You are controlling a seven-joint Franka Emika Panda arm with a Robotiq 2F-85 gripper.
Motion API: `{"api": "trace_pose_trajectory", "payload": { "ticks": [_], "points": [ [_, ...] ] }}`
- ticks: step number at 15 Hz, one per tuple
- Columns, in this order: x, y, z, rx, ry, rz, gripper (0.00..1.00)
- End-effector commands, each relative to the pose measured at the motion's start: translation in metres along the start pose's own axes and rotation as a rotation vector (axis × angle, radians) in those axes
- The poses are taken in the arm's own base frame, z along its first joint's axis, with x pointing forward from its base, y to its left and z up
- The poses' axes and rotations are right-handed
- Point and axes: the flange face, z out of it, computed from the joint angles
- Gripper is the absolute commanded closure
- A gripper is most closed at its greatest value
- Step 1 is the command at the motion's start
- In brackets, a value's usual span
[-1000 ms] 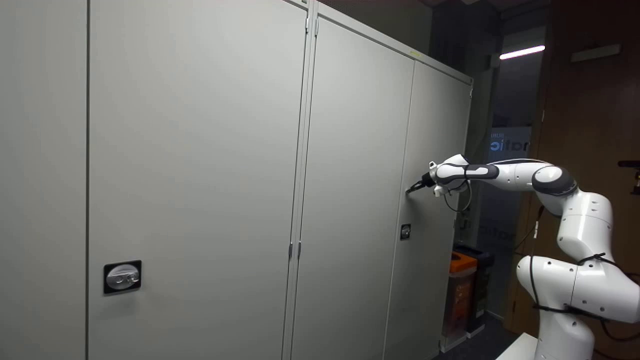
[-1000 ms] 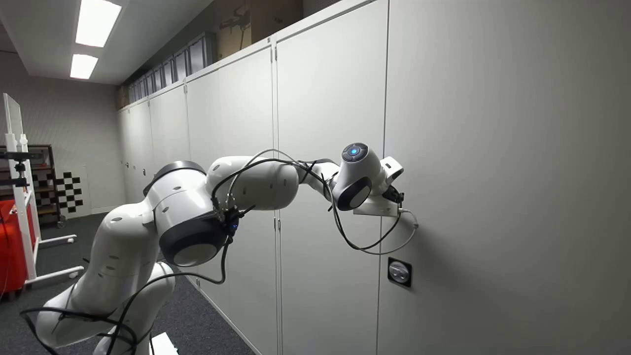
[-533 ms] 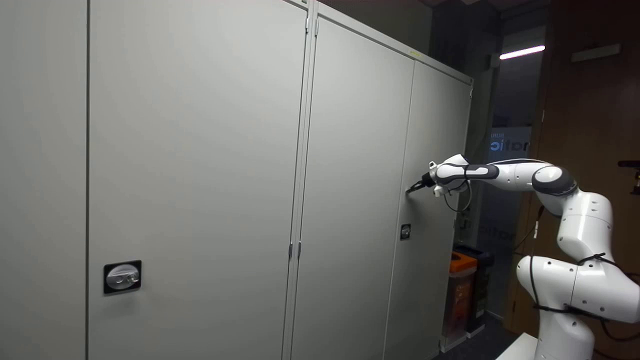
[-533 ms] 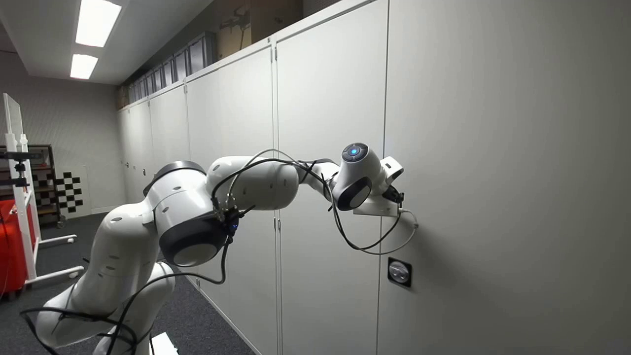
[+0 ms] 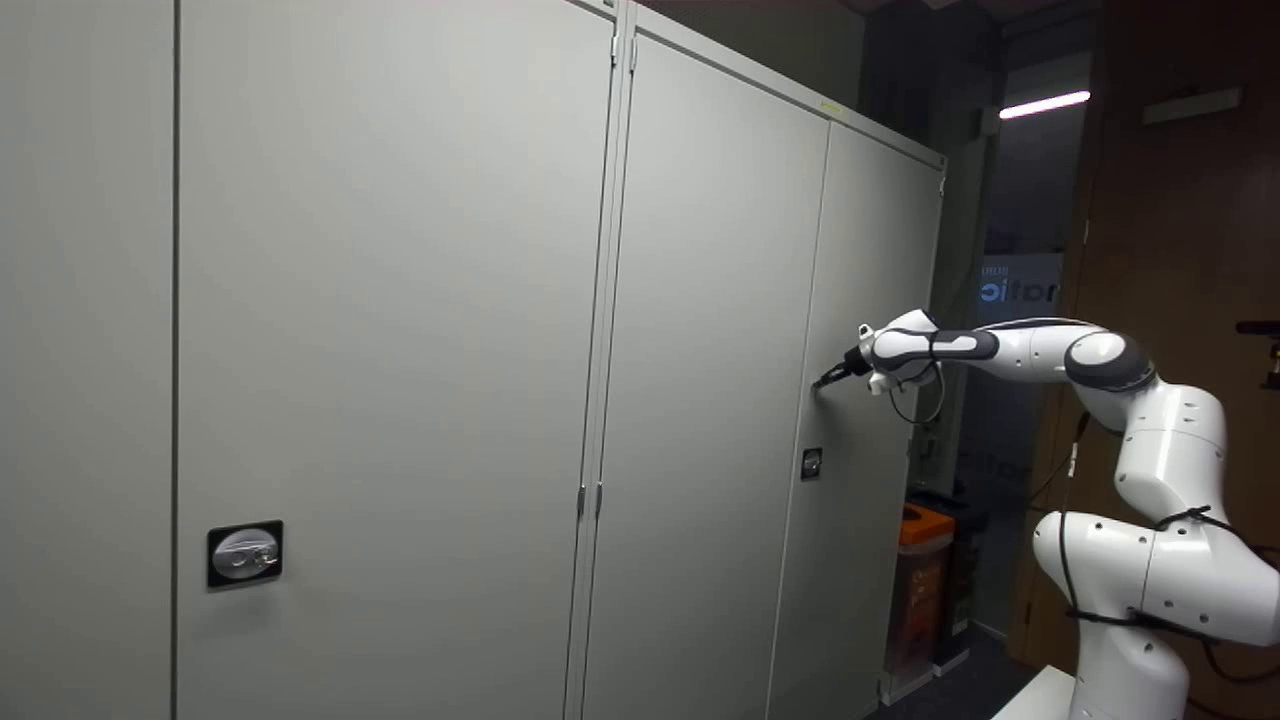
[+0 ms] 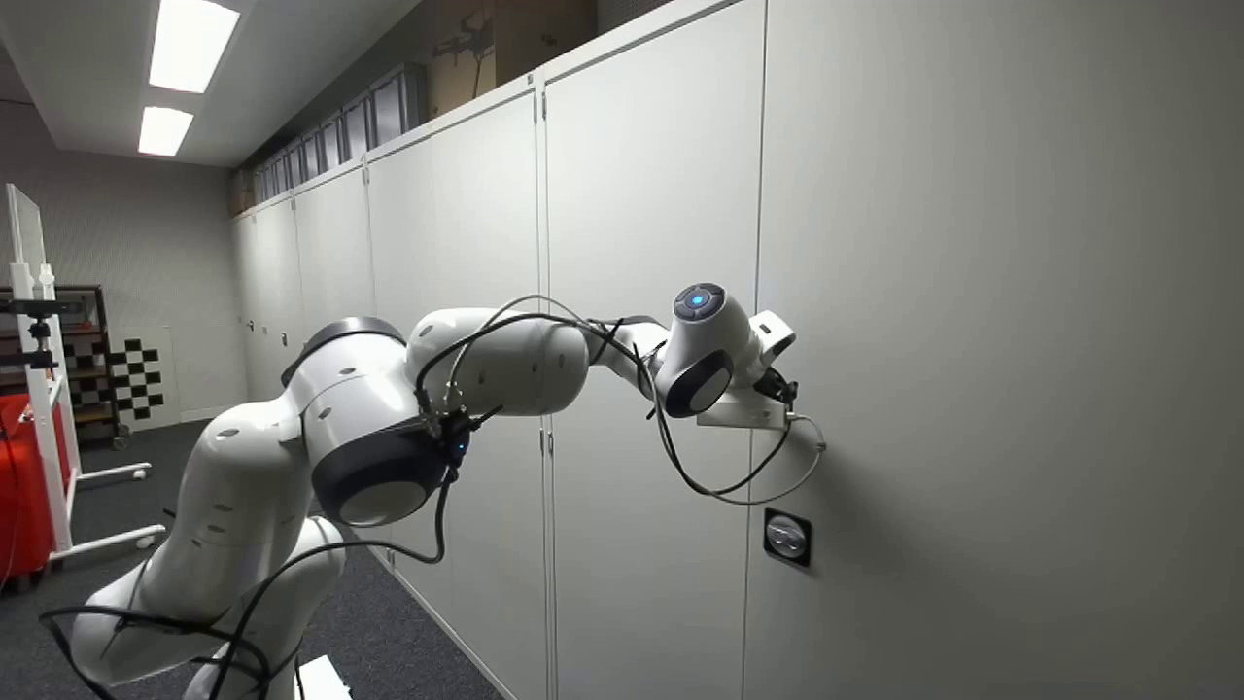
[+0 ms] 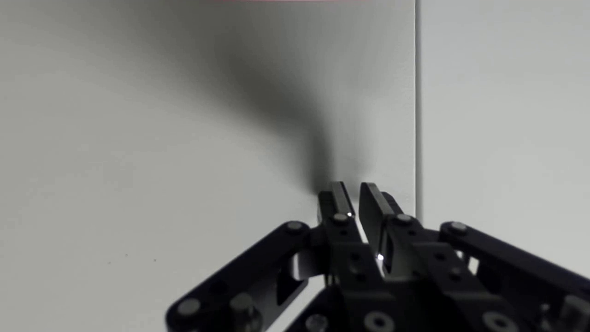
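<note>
My gripper (image 7: pixel 350 184) is black, with a narrow gap between its two finger pads and nothing held in it. It points at a pale grey cabinet door (image 7: pixel 184 152), close to the door's vertical edge. The gripper tips (image 5: pixel 818 384) are at or very near the door surface (image 5: pixel 870 280); I cannot tell whether they touch. A round silver latch on a black plate (image 5: pixel 811 464) sits below the gripper. The latch (image 6: pixel 787 536) and part of the black gripper (image 6: pixel 777 386) also show in an exterior view. The fingertips are hidden there.
A neighbouring door (image 5: pixel 710 350) stands shut beside it, across a thin seam (image 7: pixel 418 115). Another latch (image 5: pixel 245 555) is on a nearer cabinet. An orange-lidded bin (image 5: pixel 922 525) stands past the cabinet end. A white-framed stand (image 6: pixel 53 418) and red object (image 6: pixel 24 486) are behind the arm.
The arm is almost still, with only a very slight downward shift of the hand. The gripper fingers look a little farther apart than before. The doors have not moved.
</note>
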Motion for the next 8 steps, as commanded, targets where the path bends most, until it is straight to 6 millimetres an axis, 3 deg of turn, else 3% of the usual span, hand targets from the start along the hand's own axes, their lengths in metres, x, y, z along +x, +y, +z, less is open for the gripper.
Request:
{"api": "trace_pose_trajectory", "payload": {
  "ticks": [1,8],
  "points": [
    [-0.006,-0.001,-0.006,0.000,-0.006,0.007,0.51],
    [-0.040,-0.011,-0.019,0.034,-0.036,0.043,0.02]
  ]
}}
